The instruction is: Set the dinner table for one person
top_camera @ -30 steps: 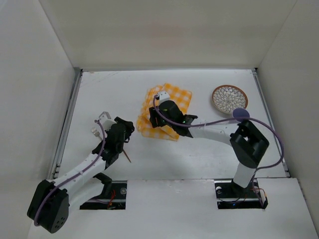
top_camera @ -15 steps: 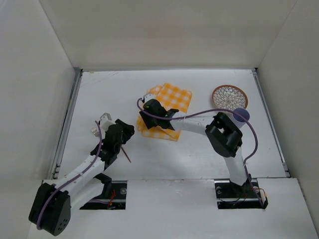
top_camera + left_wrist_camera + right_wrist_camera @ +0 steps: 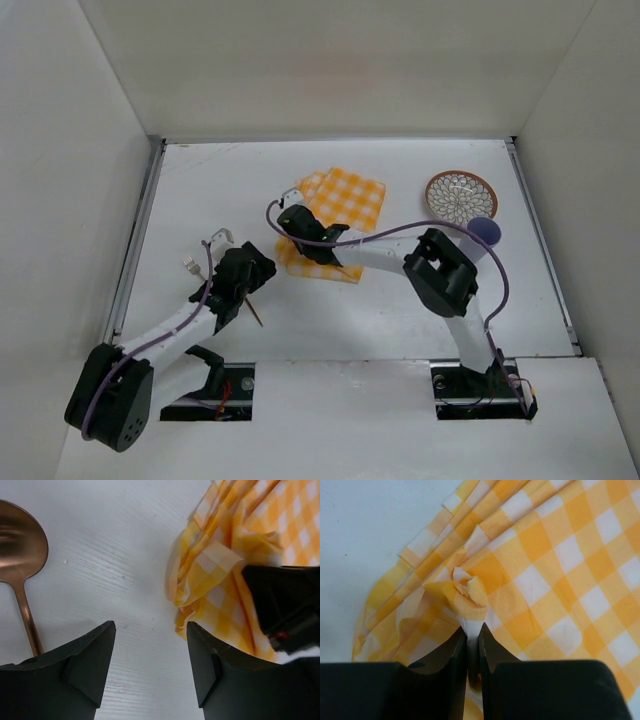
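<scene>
A large, flat, matte white tabletop (image 3: 220,180) with thin metal rails along its side edges filled the floor of a white-walled enclosure, running from the two arm bases at the near edge to the back wall.

Near the middle of it, slightly toward the far side, lay a yellow-and-white checked cloth (image 3: 345,200), rumpled and bunched into folds along its left and near edges. The right gripper (image 3: 472,630) was at the cloth's left edge, its two black fingers pressed together on a small pinched-up fold of the fabric. The right arm reached to it across the cloth from the right side.

The left gripper (image 3: 150,630) was just left of the cloth's near corner and close above the bare white surface, with its fingers spread wide apart and nothing between them. Beside its left finger, a copper-coloured spoon (image 3: 20,545) lay flat on the tabletop. In the overhead view only the spoon's thin handle showed, poking out from under the gripper.

To the right of the cloth and apart from it sat a round plate (image 3: 461,195) with a brown rim and a white patterned face. A small purple cup (image 3: 484,230) stood just beside the plate's near edge.
</scene>
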Motion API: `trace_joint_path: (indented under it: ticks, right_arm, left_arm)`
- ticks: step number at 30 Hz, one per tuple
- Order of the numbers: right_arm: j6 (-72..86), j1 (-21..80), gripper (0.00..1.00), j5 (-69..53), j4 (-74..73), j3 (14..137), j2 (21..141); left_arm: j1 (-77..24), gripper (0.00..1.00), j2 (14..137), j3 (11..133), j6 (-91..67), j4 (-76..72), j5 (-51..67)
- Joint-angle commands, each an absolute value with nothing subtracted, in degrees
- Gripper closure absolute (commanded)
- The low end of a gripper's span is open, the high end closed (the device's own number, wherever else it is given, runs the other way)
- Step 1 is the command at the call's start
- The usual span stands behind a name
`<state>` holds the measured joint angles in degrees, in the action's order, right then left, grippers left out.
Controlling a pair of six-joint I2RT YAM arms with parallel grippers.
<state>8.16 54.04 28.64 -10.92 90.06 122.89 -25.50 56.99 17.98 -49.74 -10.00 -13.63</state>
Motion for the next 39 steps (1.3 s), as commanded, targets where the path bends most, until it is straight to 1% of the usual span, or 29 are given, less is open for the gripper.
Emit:
trace_joint_path:
  ticks: [1,5,13,15,18,19,22,26,29,33,39]
  right_arm:
    - [12.20,54.19,0.82,31.03,-4.14,86.76,114.01]
    - [17.65,52.43,0.82,27.08,-0.18,80.17,106.98]
    - [26.18,48.39,0.82,21.36,7.02,68.30,96.43]
    - [28.38,47.68,0.82,21.09,9.65,64.88,93.44]
    - [33.73,45.67,0.83,21.62,14.05,58.82,88.70]
    - [36.62,44.53,0.83,21.53,15.02,56.71,87.12]
    - [45.15,40.49,0.83,21.09,18.97,49.42,82.46]
    - [52.45,36.53,0.84,20.83,24.78,40.36,76.48]
    - [55.63,34.59,0.84,23.28,26.10,34.91,71.56]
    - [58.61,33.01,0.83,25.40,25.84,29.28,66.28]
    - [61.52,32.56,0.83,27.50,22.78,22.51,61.80]
  left_arm:
    - [-26.23,0.42,61.16,21.53,-47.55,-10.63,-9.94]
    - [-26.76,0.40,66.87,23.46,-47.46,-14.14,-6.07]
    - [-27.55,0.41,76.63,26.98,-48.96,-20.56,-2.02]
    - [-28.34,0.45,78.39,27.86,-48.60,-20.66,-2.72]
    - [-28.43,0.59,80.77,28.56,-48.95,-20.92,-3.60]
    - [-28.26,0.65,81.47,28.56,-49.39,-21.35,-4.04]
    - [-28.34,0.78,83.23,28.48,-50.09,-23.90,-4.83]
    - [-28.08,0.93,84.90,28.13,-52.38,-26.62,-5.36]
    - [-27.20,0.97,82.37,26.11,-53.17,-27.86,-7.55]
    - [-24.48,0.97,74.12,23.30,-52.65,-26.20,-9.31]
    - [-21.49,0.97,63.30,18.91,-51.50,-20.57,-11.16]
